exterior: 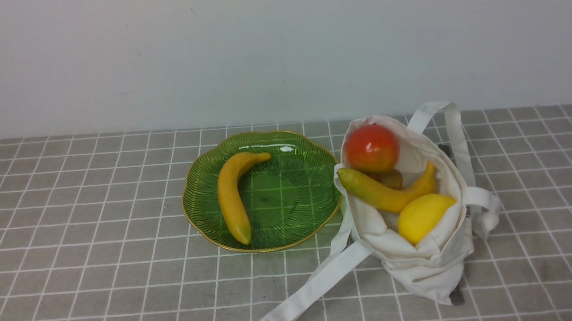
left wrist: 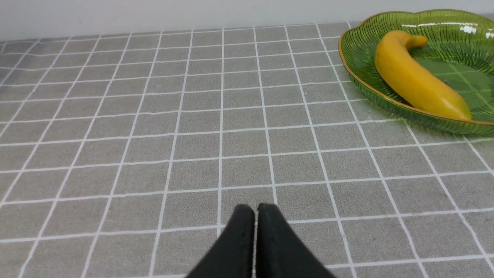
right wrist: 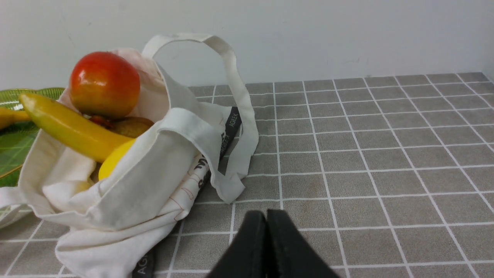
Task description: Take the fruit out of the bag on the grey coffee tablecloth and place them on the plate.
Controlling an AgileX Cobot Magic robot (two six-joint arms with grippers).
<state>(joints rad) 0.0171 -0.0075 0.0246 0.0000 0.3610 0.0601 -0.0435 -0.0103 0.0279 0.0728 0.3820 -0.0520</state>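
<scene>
Both sets of fingers, left [left wrist: 254,210] and right [right wrist: 266,216], are clenched empty. At centre right, the bag [exterior: 415,251] leans against the plate [exterior: 197,217]; tugging its banana [exterior: 384,195] probably drags both.

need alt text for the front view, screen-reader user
A green glass plate holding one banana sits on a grey checked tablecloth. To its right, touching its rim, an open white bag holds an apple, a second banana, a lemon and a small brown fruit. Neither arm shows.
</scene>
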